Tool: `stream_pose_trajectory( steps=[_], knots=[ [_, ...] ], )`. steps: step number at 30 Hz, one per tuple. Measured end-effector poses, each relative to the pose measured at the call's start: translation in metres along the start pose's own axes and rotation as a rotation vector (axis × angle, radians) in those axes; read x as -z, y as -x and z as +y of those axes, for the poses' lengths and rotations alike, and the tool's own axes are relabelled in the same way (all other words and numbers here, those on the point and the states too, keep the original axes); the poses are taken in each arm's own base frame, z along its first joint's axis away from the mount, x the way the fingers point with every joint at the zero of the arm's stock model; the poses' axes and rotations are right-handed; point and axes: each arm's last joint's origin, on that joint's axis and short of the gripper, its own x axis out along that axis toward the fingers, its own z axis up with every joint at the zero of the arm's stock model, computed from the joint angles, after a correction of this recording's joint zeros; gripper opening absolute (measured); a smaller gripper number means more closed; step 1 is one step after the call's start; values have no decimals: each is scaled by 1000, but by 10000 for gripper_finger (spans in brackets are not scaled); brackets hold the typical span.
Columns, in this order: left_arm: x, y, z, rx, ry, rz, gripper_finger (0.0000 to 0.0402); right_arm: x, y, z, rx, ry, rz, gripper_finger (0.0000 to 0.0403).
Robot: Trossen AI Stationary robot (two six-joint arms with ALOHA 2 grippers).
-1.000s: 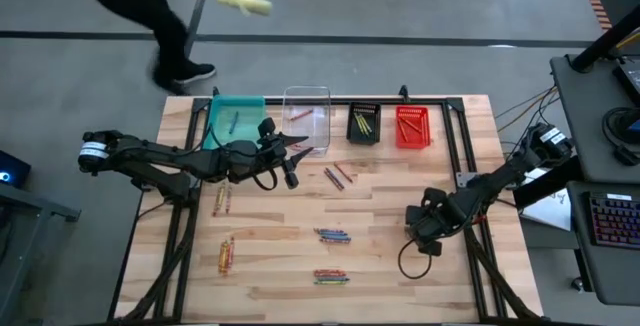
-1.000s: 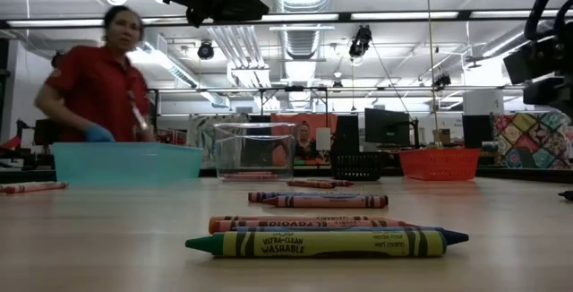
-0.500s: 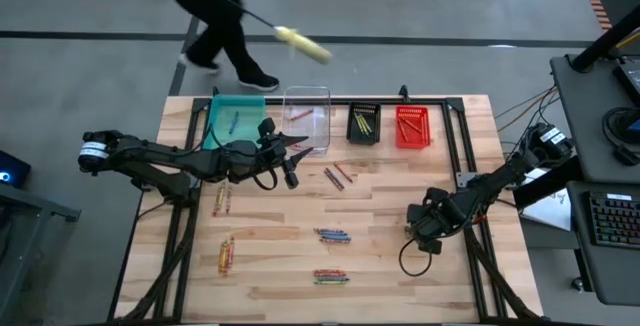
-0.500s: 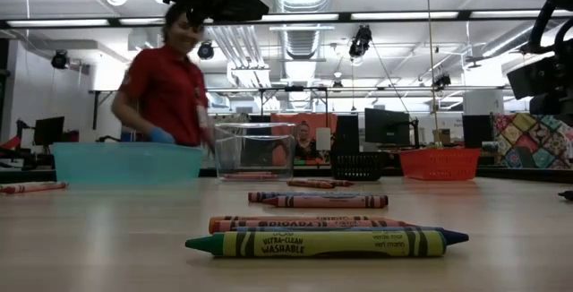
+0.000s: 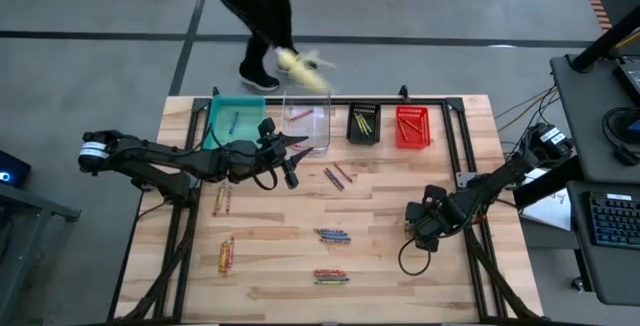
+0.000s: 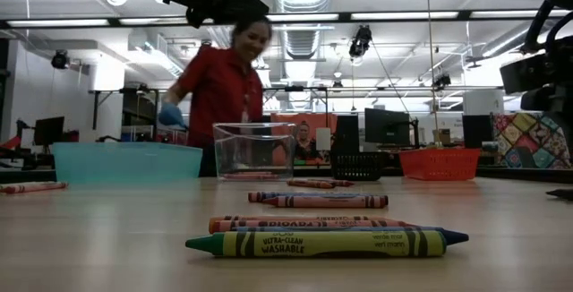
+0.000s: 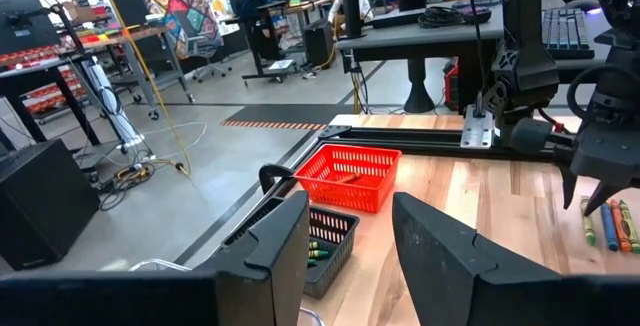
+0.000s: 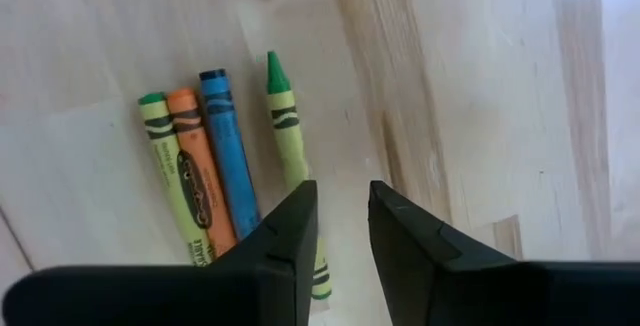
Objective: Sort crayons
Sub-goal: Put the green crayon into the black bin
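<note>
Crayons lie flat on the table in small groups: one near the middle (image 5: 332, 235), one by the near edge (image 5: 331, 277), two at the left (image 5: 222, 201) (image 5: 226, 254), and one pair (image 5: 338, 176) before the bins. My left gripper (image 5: 290, 161) hangs open and empty above the table, near the clear bin (image 5: 307, 116). My right gripper (image 5: 420, 221) is over the table's right half. Its fingers stand a little apart, empty, above a group of green, orange and blue crayons (image 8: 215, 166).
Teal (image 5: 235, 116), clear, black (image 5: 364, 123) and red (image 5: 412, 126) bins stand along the far edge; some hold crayons. A person with a yellow duster (image 5: 300, 66) stands just beyond the far edge, behind the clear bin (image 6: 253, 151). Bare wood lies between the crayon groups.
The person behind the far edge has walked from the table's left toward its middle, swinging the yellow duster over toward the clear bin. Both arms and all crayons stand as before.
</note>
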Motion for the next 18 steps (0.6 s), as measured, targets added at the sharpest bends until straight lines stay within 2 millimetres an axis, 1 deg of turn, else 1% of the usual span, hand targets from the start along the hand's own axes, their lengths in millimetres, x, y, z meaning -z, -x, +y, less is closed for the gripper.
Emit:
stream_pose_trajectory(
  steps=[5, 12, 18],
  knots=[
    [0, 0, 0, 0, 5, -2, 129, -1, 4, 0, -9, -5, 0, 78],
    [0, 0, 0, -1, 6, -3, 129, -7, 14, 5, -70, -3, -7, 93],
    [0, 0, 0, 0, 6, -2, 129, -7, 10, 7, -78, -12, 25, 102]
  ],
)
